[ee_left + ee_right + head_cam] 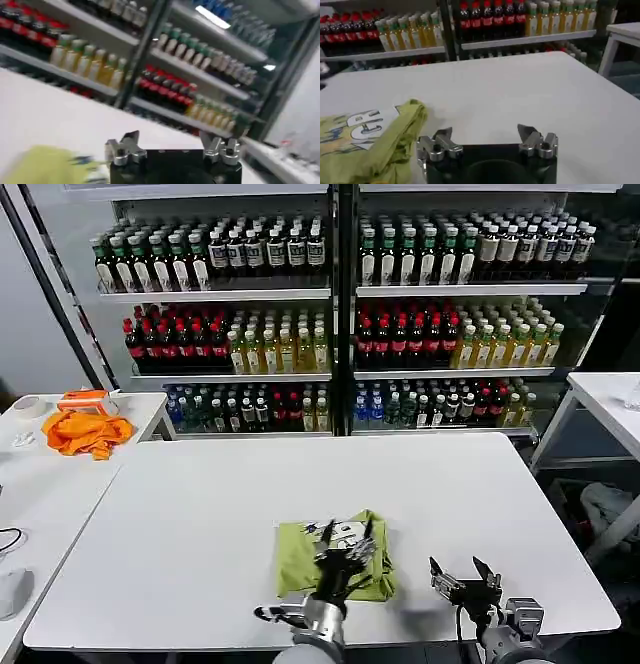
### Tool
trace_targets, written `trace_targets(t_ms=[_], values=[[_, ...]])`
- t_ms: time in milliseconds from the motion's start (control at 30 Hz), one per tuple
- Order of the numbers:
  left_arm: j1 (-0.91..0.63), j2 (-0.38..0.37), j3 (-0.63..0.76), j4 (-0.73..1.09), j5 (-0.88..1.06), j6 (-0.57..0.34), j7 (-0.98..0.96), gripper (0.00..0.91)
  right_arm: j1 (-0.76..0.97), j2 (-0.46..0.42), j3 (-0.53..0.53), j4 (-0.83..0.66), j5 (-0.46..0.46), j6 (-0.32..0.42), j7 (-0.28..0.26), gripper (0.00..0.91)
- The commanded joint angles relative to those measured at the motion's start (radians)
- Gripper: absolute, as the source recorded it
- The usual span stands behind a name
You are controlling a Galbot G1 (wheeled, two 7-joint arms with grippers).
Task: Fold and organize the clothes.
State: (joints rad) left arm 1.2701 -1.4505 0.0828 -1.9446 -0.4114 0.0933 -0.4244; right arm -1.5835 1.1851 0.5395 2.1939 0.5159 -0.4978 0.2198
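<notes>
Since the T-shirt [335, 558] already sits folded on the tabletop [200, 514], we reckon little's left (maybe tidying); left gripper [347, 539] and right gripper [465, 568] both gape empty.

Left gripper [172, 150] and right gripper [487, 144]: black housings, silver metal fingers with visible screws, grey-silver wrist joints.

- Olive-green T-shirt [335, 556]: one, folded.
- Orange cloth [88, 432]: one.
- Grippers: two, left gripper [346, 531] and right gripper [464, 570].
- White tables: three.
- Bottle shelving bays: two.
</notes>
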Motion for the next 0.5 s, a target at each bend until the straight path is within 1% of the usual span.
trace_targets(t_ms=[33,133,267,500], values=[[0.069,0.158,-0.341,-0.034,-0.176,0.147,-0.052,0.907,0.010,0.002,-0.010,-0.006,-0.001,-0.001,0.001,0.907],[0.089,0.161,-0.352,-0.022,-0.225,0.183,-0.059,0.907,0.015,0.002,-0.014,-0.008,-0.002,-0.003,0.002,0.907],[0.093,0.138,-0.336,-0.024,-0.289,0.231,-0.061,0.907,0.017,0.003,-0.015,-0.006,-0.003,-0.006,0.003,0.907],[0.096,0.100,-0.261,-0.050,-0.401,0.285,-0.039,0.907,0.008,0.001,0.000,0.004,-0.002,-0.008,0.003,0.907]])
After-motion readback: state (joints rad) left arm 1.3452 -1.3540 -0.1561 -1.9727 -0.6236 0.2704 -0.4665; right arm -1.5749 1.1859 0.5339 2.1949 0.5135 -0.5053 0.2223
